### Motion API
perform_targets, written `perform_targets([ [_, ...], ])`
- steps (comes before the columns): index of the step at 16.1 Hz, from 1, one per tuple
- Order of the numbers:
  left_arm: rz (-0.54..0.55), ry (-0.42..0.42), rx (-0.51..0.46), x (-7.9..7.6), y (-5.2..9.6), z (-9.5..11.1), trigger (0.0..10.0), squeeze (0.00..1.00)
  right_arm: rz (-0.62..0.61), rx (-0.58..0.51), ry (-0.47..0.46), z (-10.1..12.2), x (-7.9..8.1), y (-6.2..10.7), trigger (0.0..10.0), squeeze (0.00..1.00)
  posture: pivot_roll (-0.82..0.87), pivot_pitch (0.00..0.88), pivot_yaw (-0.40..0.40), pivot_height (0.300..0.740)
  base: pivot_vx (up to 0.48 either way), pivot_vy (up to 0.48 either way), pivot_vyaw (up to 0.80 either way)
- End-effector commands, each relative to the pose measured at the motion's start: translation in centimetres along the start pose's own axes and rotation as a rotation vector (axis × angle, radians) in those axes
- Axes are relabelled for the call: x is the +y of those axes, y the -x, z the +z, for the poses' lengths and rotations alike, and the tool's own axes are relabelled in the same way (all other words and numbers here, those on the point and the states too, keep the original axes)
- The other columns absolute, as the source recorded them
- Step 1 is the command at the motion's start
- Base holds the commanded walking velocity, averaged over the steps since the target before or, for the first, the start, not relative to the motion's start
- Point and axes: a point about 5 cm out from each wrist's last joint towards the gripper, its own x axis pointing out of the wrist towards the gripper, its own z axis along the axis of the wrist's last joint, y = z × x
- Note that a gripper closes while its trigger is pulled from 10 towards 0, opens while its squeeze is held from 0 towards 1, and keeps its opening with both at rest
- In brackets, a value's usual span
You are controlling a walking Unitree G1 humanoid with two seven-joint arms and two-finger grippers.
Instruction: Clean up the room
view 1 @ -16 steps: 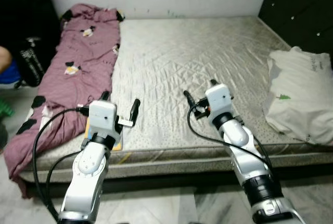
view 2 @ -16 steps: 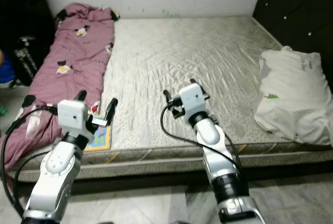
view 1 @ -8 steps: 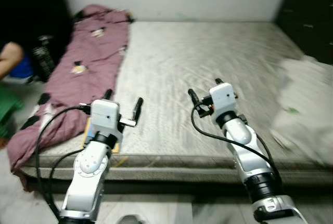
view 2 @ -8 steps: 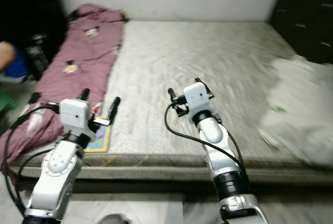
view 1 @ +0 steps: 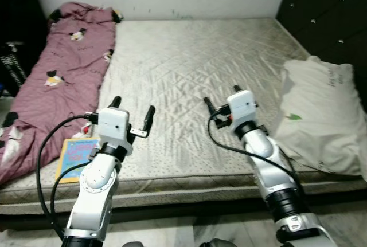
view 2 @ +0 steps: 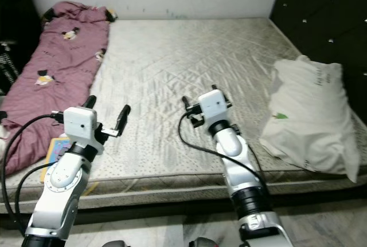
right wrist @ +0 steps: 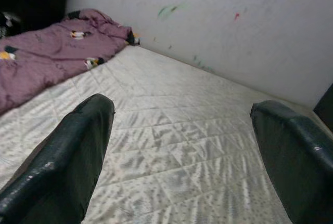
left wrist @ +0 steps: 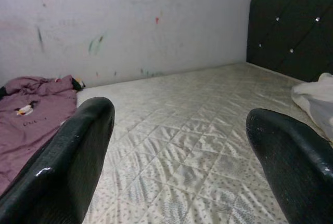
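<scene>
Camera swung right; both grippers, left point(view 1: 132, 112) and right point(view 1: 221, 101), hover over the mattress point(view 1: 189, 69), fingers spread, empty.

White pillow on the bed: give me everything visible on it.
The white pillow lies at the mattress's right side, below the dark tufted headboard. Its fabric looks soft, crumpled and slumped. A small green mark sits on its near face, with faint grey print near the top. It rests on the mattress, reaching toward the front edge. The right gripper is apart from it.

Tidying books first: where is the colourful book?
The colourful book lies on the mattress front edge, robot's left, beside the maroon blanket, below the left gripper.
</scene>
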Motion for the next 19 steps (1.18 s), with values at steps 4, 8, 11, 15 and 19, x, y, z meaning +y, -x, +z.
perform_targets([
  [4,0.007,-0.011,0.007,0.28,0.04,-0.04,10.0,0.0,0.002,-0.014,-0.002,0.28,0.04,-0.25,10.0,0.0,0.04,0.0,-0.013,0.74,0.0,0.0,0.0],
  [8,0.007,-0.023,0.008,0.27,0.06,-0.09,10.0,0.0,0.01,-0.015,0.015,0.25,0.16,-0.25,10.0,0.0,0.04,0.0,-0.011,0.74,0.0,0.0,0.0],
  [11,0.006,-0.018,0.007,0.24,0.07,-0.12,10.0,0.0,0.013,-0.019,0.019,0.28,0.24,-0.22,10.0,0.0,0.04,0.0,-0.012,0.74,0.0,0.0,0.21],
  [15,-0.002,-0.015,0.007,0.16,0.05,-0.07,10.0,0.0,0.015,-0.019,0.021,0.27,0.28,-0.21,10.0,0.0,0.04,0.0,-0.013,0.74,0.0,0.0,0.8],
  [19,0.0,-0.014,0.006,0.22,-0.02,-0.01,10.0,0.0,0.008,-0.017,0.013,0.27,0.17,-0.3,10.0,0.0,0.03,0.0,-0.011,0.74,0.0,-0.141,0.0],
])
